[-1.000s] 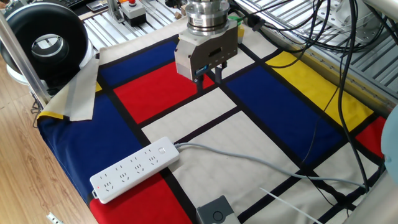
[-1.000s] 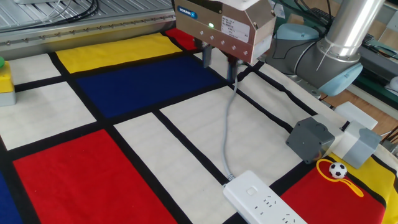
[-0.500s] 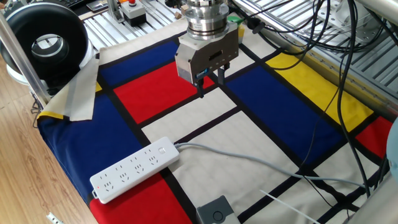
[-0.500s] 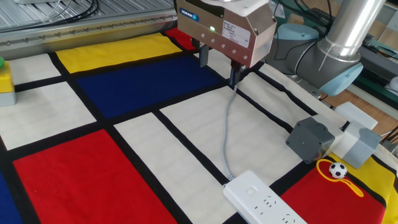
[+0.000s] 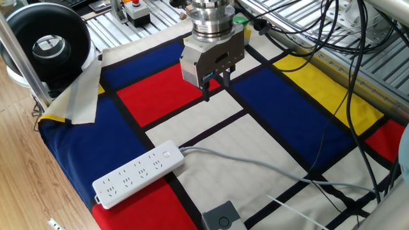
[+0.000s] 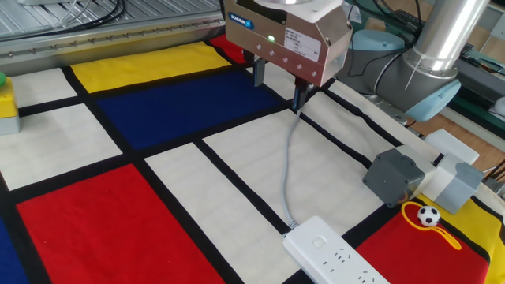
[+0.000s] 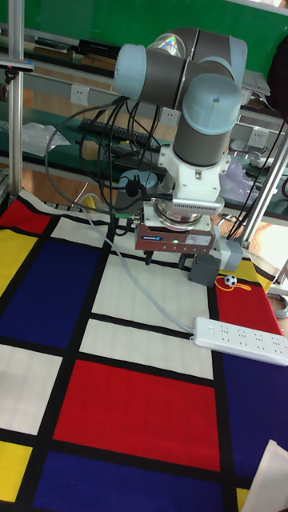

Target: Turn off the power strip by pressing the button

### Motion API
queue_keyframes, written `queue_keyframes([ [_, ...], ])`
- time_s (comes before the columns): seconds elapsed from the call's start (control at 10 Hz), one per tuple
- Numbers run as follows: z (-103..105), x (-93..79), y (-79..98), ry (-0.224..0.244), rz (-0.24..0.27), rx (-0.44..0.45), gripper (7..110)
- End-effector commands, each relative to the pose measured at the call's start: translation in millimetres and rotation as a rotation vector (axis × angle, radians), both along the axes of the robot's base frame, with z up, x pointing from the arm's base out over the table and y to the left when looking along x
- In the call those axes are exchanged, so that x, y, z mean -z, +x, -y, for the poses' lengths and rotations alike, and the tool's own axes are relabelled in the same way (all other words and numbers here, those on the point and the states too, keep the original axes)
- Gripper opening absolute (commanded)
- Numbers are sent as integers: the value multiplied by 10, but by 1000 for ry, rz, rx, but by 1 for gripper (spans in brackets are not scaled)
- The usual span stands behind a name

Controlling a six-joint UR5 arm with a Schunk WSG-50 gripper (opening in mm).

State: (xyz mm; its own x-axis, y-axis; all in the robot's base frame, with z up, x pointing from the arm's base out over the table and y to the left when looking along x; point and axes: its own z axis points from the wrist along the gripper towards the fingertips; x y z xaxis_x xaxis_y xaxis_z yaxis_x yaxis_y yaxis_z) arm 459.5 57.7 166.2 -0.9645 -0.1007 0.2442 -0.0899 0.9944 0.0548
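The power strip [image 5: 138,174] lies flat near one edge of the table, across a white and a red panel of the cloth [image 5: 268,96], well apart from the claw [image 5: 216,86]. Its pale grey cord [image 5: 255,164] runs off from the end nearest the claw. The button [image 5: 167,154] sits on that same end, by the cord, flush with the white body.

The claw hangs above the cloth over the black line between the red and white panels, fingers [image 6: 259,72] pointing down. The other fixed view shows a clear gap between the two fingers, with nothing held in it.

The cloth is a grid of red, blue, yellow and white blocks divided by black bands. A small grey box [image 6: 392,176] stands close to the strip, and a tiny football [image 6: 428,215] lies just beyond it. Slotted aluminium rails [image 5: 358,48] and black cables [image 5: 332,29] border the table; a green wall [image 7: 120,20] and shelving stand behind the arm [image 7: 188,88].
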Motion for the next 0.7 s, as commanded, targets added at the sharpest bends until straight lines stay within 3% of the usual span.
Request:
queue_keyframes([
  [0.0,35,-11,-1,5,1,-75,66],
  [0.3,24,-9,6,14,4,-90,66],
  [0.6,91,-8,6,-16,3,-82,66],
])
